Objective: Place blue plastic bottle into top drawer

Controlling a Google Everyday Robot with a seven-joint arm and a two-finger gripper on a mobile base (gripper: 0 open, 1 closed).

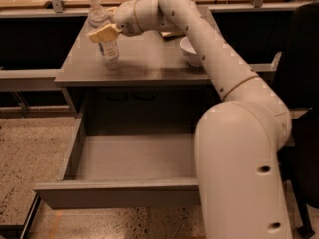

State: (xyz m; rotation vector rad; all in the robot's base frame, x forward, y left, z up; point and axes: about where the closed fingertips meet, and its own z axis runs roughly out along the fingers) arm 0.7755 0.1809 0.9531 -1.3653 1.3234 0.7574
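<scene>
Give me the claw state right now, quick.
Claw: up against the blue plastic bottle, which is on the desk top. Whether it is open or closed on the bottle cannot be told.
</scene>
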